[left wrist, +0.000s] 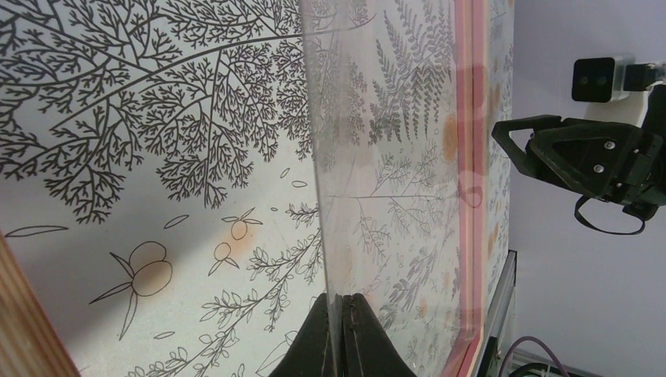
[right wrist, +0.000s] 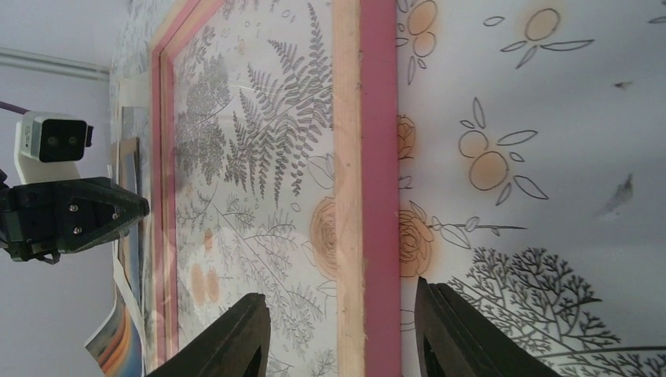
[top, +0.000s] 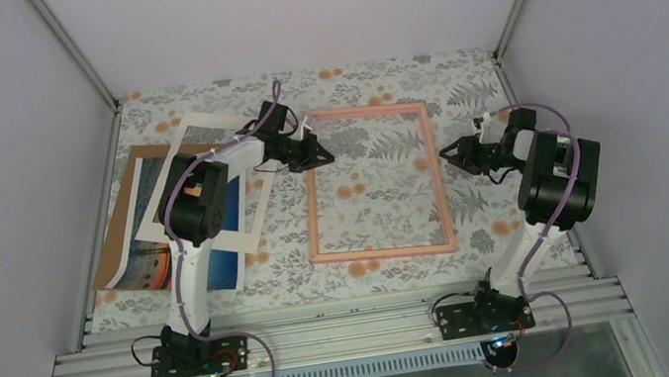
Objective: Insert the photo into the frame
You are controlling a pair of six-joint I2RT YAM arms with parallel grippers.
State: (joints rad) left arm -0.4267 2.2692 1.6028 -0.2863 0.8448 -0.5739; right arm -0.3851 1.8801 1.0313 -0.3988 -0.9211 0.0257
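My L gripper (left wrist: 340, 305) pinches clear pane (left wrist: 385, 196) edge; R gripper (right wrist: 342, 305) spread astride frame (right wrist: 378, 118) rail. Thin pinch cd slip, dropping pane.

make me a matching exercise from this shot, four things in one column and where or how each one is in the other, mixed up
Things:
1 left gripper
2 right gripper
3 photo
4 frame

States:
A lying flat in the middle
B shut on a clear pane
C at the left, partly under the white mat
D open, one finger on each side of the frame's right rail

Pairs: 1-B, 2-D, 3-C, 4-A
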